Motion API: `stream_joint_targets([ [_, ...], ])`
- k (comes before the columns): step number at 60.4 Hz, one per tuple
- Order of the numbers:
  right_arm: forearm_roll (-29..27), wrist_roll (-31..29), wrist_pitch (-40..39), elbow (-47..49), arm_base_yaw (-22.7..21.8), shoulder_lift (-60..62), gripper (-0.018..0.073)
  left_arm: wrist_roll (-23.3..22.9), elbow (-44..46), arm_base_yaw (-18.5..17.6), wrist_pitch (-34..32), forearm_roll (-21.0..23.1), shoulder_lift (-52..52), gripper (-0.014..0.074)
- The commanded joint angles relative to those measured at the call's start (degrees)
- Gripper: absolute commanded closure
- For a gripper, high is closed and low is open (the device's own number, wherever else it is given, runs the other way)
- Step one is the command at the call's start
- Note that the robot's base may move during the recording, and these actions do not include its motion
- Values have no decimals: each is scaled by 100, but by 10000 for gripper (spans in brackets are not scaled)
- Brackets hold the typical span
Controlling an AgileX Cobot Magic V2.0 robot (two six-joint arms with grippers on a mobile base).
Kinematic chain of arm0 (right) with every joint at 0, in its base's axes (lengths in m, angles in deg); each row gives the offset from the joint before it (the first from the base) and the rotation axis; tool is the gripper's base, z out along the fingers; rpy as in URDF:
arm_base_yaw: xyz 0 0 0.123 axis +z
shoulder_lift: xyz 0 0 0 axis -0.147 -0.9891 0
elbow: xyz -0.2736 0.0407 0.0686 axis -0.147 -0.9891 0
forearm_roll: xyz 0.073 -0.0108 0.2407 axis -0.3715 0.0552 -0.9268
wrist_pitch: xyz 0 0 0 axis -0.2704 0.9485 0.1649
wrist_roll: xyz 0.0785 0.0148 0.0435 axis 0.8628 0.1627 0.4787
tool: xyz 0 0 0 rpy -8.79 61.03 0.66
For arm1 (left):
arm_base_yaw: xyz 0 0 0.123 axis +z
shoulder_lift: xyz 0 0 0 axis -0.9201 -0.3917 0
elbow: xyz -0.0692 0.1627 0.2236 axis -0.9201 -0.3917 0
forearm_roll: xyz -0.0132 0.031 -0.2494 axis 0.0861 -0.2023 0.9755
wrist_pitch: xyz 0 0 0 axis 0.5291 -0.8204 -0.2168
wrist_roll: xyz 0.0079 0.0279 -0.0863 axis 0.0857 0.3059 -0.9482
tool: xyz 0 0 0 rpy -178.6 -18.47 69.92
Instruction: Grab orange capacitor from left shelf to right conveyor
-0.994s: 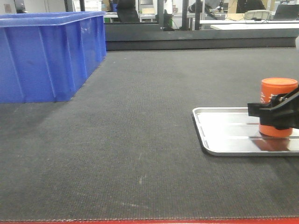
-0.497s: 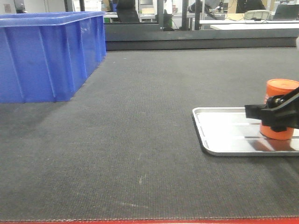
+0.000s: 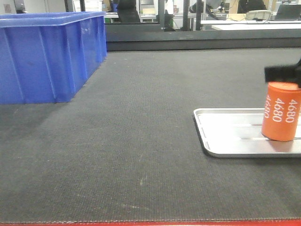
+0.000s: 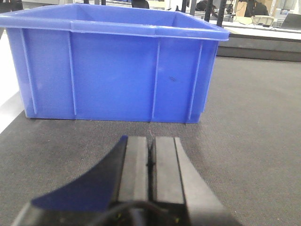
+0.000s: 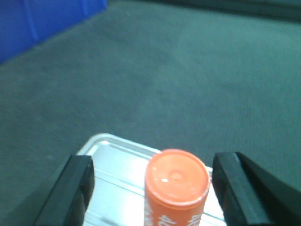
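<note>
The orange capacitor (image 3: 281, 112), printed "4680", stands upright on a shallow silver tray (image 3: 230, 136) that lies on the dark grey right conveyor (image 3: 141, 117). My right gripper (image 3: 283, 73) hovers just above its top, open. In the right wrist view the capacitor's flat top (image 5: 176, 181) sits between the spread fingers of the right gripper (image 5: 155, 173), touching neither. My left gripper (image 4: 150, 147) is shut with nothing in it, low over the belt in front of a blue bin (image 4: 117, 70). The left shelf is out of view.
The blue plastic bin (image 3: 47, 56) stands at the belt's back left. The belt's red front edge (image 3: 141, 223) runs along the bottom. The tray (image 5: 113, 155) reaches past the right edge of the front view. Tables and frames stand behind the belt.
My right gripper has let go of the orange capacitor and risen from its side to above its top. The capacitor now stands free on the tray.
</note>
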Motion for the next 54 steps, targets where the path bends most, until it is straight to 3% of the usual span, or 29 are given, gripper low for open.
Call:
stream_joint_targets([
  [1, 45, 64, 317, 124, 105, 734, 5, -8, 30, 11, -512, 0, 112, 701],
  [17, 45, 242, 3128, 587, 208, 2664, 414, -8, 30, 11, -512, 0, 112, 701],
  [23, 45, 242, 4008, 855, 208, 3253, 526, -8, 30, 11, -512, 0, 112, 701],
  [31, -42, 242, 4696, 1137, 208, 3876, 520, -8, 30, 11, -512, 0, 112, 701],
  [54, -42, 242, 4628, 1160, 203, 4206, 520, -8, 30, 11, -512, 0, 112, 701],
])
